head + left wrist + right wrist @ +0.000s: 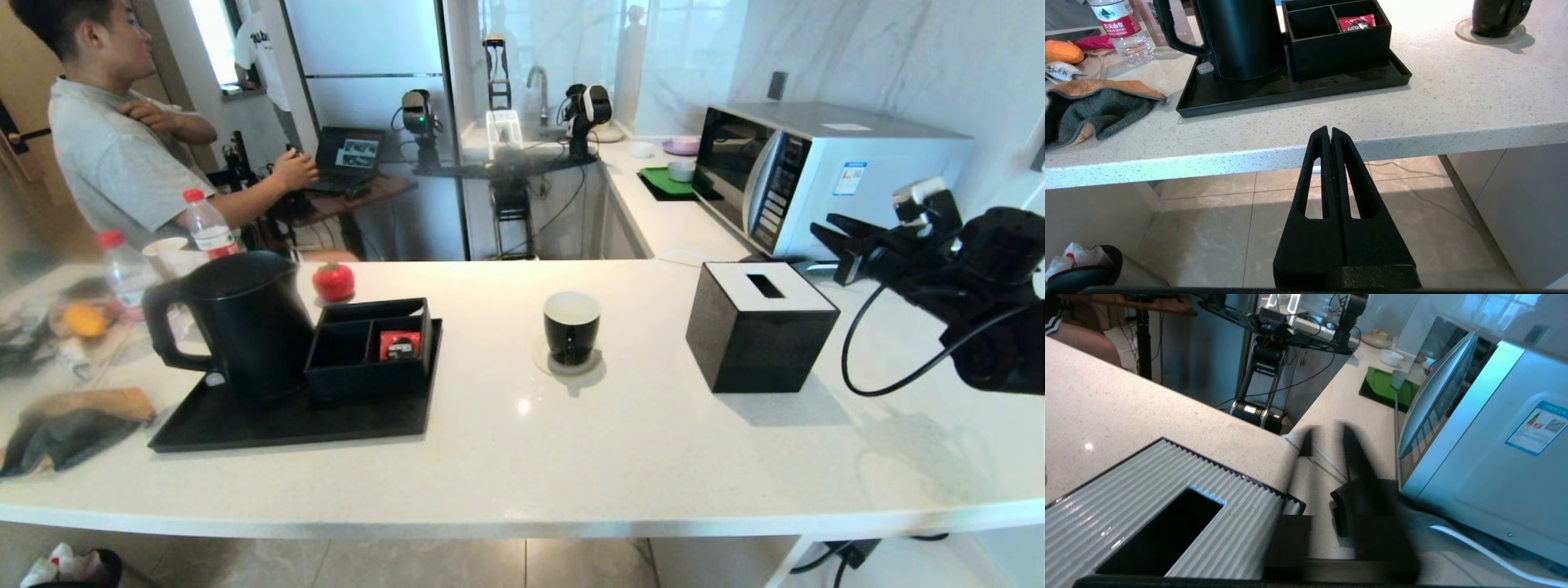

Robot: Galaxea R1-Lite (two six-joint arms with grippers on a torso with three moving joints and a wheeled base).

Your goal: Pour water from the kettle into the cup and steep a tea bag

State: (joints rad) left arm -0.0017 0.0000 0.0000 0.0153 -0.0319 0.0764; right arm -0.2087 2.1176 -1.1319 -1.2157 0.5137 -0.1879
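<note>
The tall black kettle (pixel 245 322) (pixel 1241 36) stands on a black tray (pixel 245 425) at the counter's left, its handle pointing left. The small black cup (pixel 571 327) (pixel 1496 16) with a white inside sits on a round coaster mid-counter. I see no tea bag in any view. My left gripper (pixel 1329 130) is shut on nothing, in front of and above the counter edge, out of the head view. My right gripper (pixel 826 245) (pixel 1327 433) hovers open and empty at the far right, between the tissue box and the microwave.
A black compartment box (pixel 367 347) holding a red sachet (pixel 1356 22) shares the tray. A black tissue box (pixel 759 327) (pixel 1147 506) and a microwave (pixel 816 171) stand right of the cup. Bottles (pixel 208 224), a cloth (pixel 1090 110) and clutter lie at the left.
</note>
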